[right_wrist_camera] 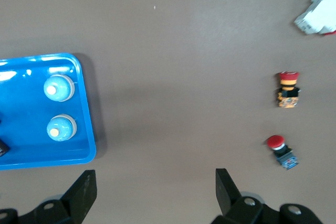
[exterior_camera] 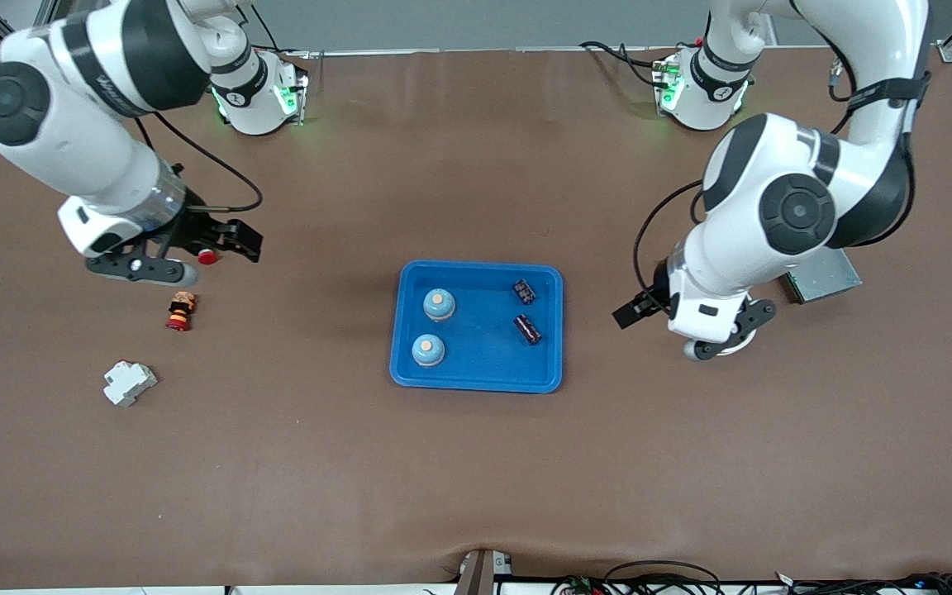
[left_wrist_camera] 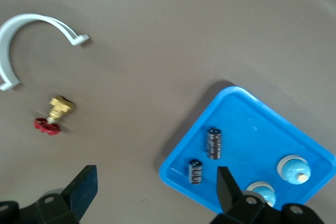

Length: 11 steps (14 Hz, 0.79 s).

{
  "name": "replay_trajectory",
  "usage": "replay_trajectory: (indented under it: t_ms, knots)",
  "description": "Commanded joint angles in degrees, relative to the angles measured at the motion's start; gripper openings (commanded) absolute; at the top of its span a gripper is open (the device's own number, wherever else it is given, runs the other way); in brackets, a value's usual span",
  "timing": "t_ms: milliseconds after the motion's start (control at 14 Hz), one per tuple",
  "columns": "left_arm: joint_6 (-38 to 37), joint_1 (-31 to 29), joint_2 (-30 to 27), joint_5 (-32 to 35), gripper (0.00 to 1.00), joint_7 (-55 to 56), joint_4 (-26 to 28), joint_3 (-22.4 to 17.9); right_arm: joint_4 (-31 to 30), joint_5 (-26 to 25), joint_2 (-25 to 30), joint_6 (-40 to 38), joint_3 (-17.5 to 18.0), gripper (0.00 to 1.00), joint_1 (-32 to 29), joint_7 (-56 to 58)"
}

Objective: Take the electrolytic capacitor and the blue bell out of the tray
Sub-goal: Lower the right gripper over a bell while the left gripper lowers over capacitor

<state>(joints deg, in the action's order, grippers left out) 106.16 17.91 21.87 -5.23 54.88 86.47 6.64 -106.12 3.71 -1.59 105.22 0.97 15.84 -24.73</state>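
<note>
We count two bells (exterior_camera: 439, 304) and two capacitors (exterior_camera: 525, 291) in the blue tray (exterior_camera: 480, 378); left gripper (left_wrist_camera: 152, 192) and right gripper (right_wrist_camera: 152, 190) gape empty.

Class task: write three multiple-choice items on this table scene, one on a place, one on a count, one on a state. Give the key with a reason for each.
1. Where do the two capacitors lie?
A. in the blue tray
B. on the bare table
C. in a claw

2. How many bells are in the tray?
A. one
B. two
C. four

3. How do the two claws stand?
A. both open and empty
B. both shut
C. each holding a bell

Key:
1 A: both capacitors rest inside the blue tray.
2 B: two bells sit side by side.
3 A: left claw and right claw show spread fingers with nothing between.
</note>
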Motion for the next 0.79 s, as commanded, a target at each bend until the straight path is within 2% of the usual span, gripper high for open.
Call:
replay_trajectory:
  t_ms: [0, 429, 714]
  knots:
    - [2.2, 2.0, 2.2, -0.3, 1.0, 4.5, -1.5, -0.3, -5.5, 0.7, 2.4, 4.5, -0.4, 1.0, 3.9, -5.0]
    - [7.6, 5.9, 5.9, 1.1, 1.0, 12.2, -1.6, -0.3, -10.1, 0.7, -0.2, 13.9, -0.4, 1.0, 14.4, -19.9]
    - [9.9, 8.0, 8.0, 2.0, 1.0, 15.1, -1.5, -0.3, -11.0, 0.6, -6.0, 21.6, -0.5, 1.0, 19.0, -27.0]
